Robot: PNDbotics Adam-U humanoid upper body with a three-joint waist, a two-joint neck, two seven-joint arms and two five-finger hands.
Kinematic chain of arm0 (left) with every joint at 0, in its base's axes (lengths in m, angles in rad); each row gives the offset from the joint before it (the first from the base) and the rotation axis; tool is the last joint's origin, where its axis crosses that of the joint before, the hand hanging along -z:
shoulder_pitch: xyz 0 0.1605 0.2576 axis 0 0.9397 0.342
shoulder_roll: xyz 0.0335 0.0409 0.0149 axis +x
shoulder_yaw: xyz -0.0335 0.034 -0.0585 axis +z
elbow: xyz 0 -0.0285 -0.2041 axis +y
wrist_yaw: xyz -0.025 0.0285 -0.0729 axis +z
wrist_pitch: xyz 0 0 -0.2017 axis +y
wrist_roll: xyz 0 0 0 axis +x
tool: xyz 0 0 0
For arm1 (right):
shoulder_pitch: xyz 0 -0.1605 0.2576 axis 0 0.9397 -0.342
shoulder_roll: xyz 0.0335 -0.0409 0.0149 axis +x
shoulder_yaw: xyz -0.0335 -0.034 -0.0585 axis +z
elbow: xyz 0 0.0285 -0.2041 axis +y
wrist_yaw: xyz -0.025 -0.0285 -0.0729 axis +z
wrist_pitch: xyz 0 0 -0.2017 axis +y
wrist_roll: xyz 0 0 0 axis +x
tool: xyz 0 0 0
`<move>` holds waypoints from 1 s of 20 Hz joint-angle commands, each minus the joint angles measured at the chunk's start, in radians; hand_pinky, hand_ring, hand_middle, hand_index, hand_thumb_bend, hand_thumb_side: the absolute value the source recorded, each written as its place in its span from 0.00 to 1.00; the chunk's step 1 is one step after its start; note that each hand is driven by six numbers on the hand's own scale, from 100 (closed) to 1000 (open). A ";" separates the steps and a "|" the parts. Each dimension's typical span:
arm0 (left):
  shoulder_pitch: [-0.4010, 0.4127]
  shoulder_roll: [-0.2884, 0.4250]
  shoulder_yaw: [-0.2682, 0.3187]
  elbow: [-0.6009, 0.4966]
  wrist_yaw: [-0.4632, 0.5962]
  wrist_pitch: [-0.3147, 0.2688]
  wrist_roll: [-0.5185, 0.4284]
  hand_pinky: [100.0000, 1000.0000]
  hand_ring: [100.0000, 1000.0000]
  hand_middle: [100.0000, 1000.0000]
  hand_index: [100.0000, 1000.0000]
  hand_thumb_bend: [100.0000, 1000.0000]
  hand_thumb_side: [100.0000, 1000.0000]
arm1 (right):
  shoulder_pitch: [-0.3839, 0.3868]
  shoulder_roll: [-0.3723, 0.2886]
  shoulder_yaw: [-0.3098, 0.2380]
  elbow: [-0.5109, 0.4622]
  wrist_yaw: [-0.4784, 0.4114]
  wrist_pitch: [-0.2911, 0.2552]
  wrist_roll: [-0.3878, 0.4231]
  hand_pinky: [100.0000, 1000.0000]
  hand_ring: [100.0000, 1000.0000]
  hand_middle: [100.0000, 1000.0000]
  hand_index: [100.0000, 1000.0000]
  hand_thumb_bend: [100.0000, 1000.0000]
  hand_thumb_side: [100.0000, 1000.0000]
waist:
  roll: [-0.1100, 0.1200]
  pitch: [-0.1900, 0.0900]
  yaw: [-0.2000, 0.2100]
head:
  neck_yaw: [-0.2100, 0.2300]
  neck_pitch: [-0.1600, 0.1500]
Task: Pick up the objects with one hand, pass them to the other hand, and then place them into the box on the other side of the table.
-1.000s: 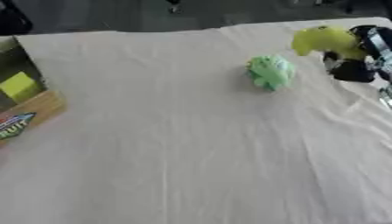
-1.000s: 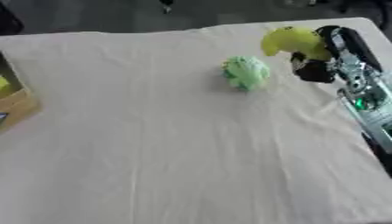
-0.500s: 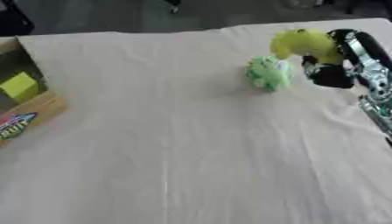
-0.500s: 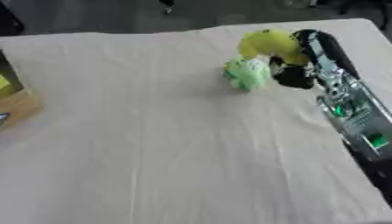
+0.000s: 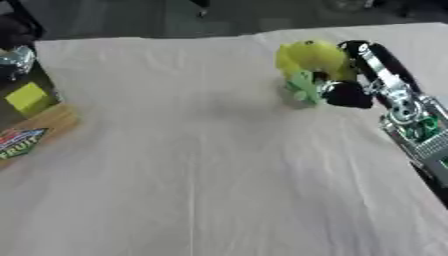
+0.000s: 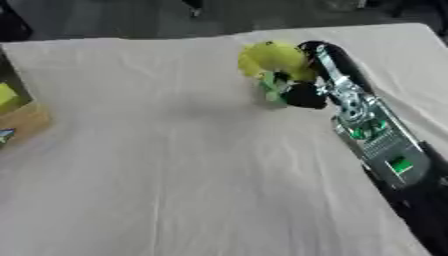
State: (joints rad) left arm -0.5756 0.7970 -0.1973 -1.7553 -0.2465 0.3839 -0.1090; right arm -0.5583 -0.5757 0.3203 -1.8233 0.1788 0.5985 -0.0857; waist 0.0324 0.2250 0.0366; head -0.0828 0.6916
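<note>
My right hand (image 5: 348,93) comes in from the right edge on its black and silver arm, shut on a rounded yellow object (image 5: 310,57) that it holds above the cloth. A small green object (image 5: 303,88) lies on the white cloth directly below the yellow one and against the hand's dark fingers; whether the fingers touch it I cannot tell. The open cardboard box (image 5: 44,118) sits at the table's left edge with a yellow block (image 5: 28,97) inside it. My left hand shows partly at the left edge of the left eye view.
A white, creased cloth (image 5: 201,165) covers the whole table. The box has a colourful printed label (image 5: 19,141) on its near flap. A dark floor lies beyond the table's far edge.
My right hand has carried the yellow object leftwards, from beside the green object to right above it. The green object has stayed in place. The camera has shifted slightly.
</note>
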 commanded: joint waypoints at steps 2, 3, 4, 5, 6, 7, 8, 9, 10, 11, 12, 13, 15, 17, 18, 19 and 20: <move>-0.044 0.035 -0.040 -0.027 0.003 -0.019 -0.044 0.55 0.67 0.58 0.76 0.04 0.48 | -0.034 0.009 0.024 -0.018 0.000 -0.007 0.033 0.72 0.45 0.34 0.46 0.00 0.00 | 0.000 -0.024 0.000 | 0.009 -0.003; -0.053 0.033 -0.053 -0.027 0.003 -0.023 -0.054 0.55 0.66 0.58 0.75 0.04 0.48 | -0.040 0.013 0.031 -0.020 0.002 -0.007 0.043 0.72 0.45 0.34 0.46 0.00 0.00 | 0.000 -0.024 0.000 | 0.011 -0.003; -0.060 0.032 -0.065 -0.027 0.004 -0.028 -0.062 0.55 0.66 0.58 0.76 0.04 0.48 | -0.044 0.017 0.037 -0.023 0.004 -0.007 0.053 0.72 0.45 0.34 0.46 0.00 0.00 | 0.000 -0.024 0.000 | 0.012 -0.003; -0.067 0.029 -0.078 -0.027 0.005 -0.033 -0.070 0.55 0.66 0.58 0.76 0.04 0.48 | -0.048 0.022 0.044 -0.025 0.005 -0.007 0.062 0.71 0.45 0.34 0.46 0.00 0.00 | 0.000 -0.025 -0.001 | 0.013 -0.002; -0.073 0.027 -0.088 -0.028 0.008 -0.039 -0.077 0.55 0.66 0.58 0.76 0.04 0.47 | -0.052 0.026 0.049 -0.028 0.004 -0.006 0.069 0.71 0.45 0.34 0.46 0.00 0.00 | 0.000 -0.025 -0.001 | 0.014 -0.002; -0.078 0.025 -0.098 -0.029 0.010 -0.045 -0.081 0.55 0.66 0.58 0.76 0.04 0.47 | -0.055 0.031 0.054 -0.030 0.002 -0.005 0.077 0.71 0.45 0.34 0.46 0.00 0.00 | 0.000 -0.025 -0.001 | 0.015 -0.003; -0.082 0.023 -0.106 -0.031 0.012 -0.051 -0.085 0.55 0.66 0.58 0.76 0.03 0.46 | -0.058 0.035 0.058 -0.033 -0.001 -0.004 0.082 0.71 0.45 0.34 0.46 0.00 0.00 | 0.000 -0.025 -0.001 | 0.017 -0.003; -0.086 0.021 -0.114 -0.033 0.014 -0.058 -0.087 0.55 0.66 0.59 0.76 0.03 0.46 | -0.062 0.040 0.063 -0.035 -0.004 -0.004 0.088 0.71 0.45 0.34 0.46 0.00 0.00 | 0.001 -0.026 -0.001 | 0.019 -0.003; -0.090 0.018 -0.121 -0.034 0.017 -0.064 -0.087 0.55 0.66 0.59 0.76 0.03 0.45 | -0.065 0.045 0.067 -0.037 -0.006 -0.003 0.093 0.70 0.44 0.34 0.46 0.00 0.00 | 0.001 -0.026 -0.002 | 0.021 -0.003; -0.095 0.015 -0.128 -0.036 0.018 -0.069 -0.087 0.55 0.66 0.59 0.76 0.03 0.45 | -0.069 0.050 0.072 -0.040 -0.009 -0.001 0.099 0.70 0.44 0.34 0.46 0.00 0.00 | 0.001 -0.026 -0.002 | 0.021 -0.003; -0.099 0.011 -0.134 -0.036 0.019 -0.074 -0.086 0.55 0.66 0.59 0.76 0.03 0.45 | -0.072 0.054 0.076 -0.041 -0.011 0.000 0.104 0.70 0.44 0.34 0.46 0.00 0.00 | 0.001 -0.026 -0.002 | 0.022 -0.003; -0.103 0.007 -0.141 -0.036 0.020 -0.079 -0.086 0.55 0.66 0.59 0.76 0.03 0.45 | -0.076 0.060 0.081 -0.043 -0.013 0.002 0.110 0.70 0.44 0.34 0.46 0.00 0.00 | 0.001 -0.027 -0.002 | 0.023 -0.002; -0.112 -0.002 -0.153 -0.035 0.024 -0.086 -0.086 0.54 0.66 0.59 0.76 0.02 0.46 | -0.085 0.070 0.089 -0.046 -0.017 0.005 0.120 0.70 0.44 0.34 0.46 0.00 0.00 | 0.000 -0.027 -0.002 | 0.024 -0.001; -0.119 -0.009 -0.162 -0.034 0.026 -0.091 -0.083 0.54 0.65 0.59 0.76 0.02 0.46 | -0.092 0.078 0.096 -0.048 -0.021 0.009 0.129 0.70 0.44 0.34 0.46 0.00 0.00 | 0.000 -0.028 -0.002 | 0.027 -0.001; -0.122 -0.012 -0.167 -0.034 0.027 -0.092 -0.080 0.54 0.65 0.59 0.76 0.03 0.46 | -0.095 0.081 0.099 -0.048 -0.023 0.011 0.133 0.70 0.44 0.34 0.46 0.00 0.00 | 0.000 -0.028 -0.002 | 0.028 0.000; -0.125 -0.016 -0.174 -0.034 0.027 -0.094 -0.081 0.54 0.65 0.59 0.76 0.03 0.46 | -0.098 0.085 0.104 -0.050 -0.024 0.012 0.138 0.70 0.44 0.34 0.46 0.00 0.00 | 0.000 -0.028 -0.002 | 0.030 0.000; -0.129 -0.020 -0.179 -0.033 0.027 -0.095 -0.083 0.54 0.65 0.59 0.76 0.03 0.46 | -0.101 0.089 0.107 -0.051 -0.026 0.014 0.143 0.70 0.44 0.34 0.46 0.00 0.00 | 0.000 -0.028 -0.002 | 0.032 0.001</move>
State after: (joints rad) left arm -0.6865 0.7637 -0.3791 -1.7758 -0.2245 0.2940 -0.1931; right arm -0.6400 -0.4832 0.4289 -1.8491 0.1607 0.6120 0.0505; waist 0.0320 0.2205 0.0342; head -0.0552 0.6920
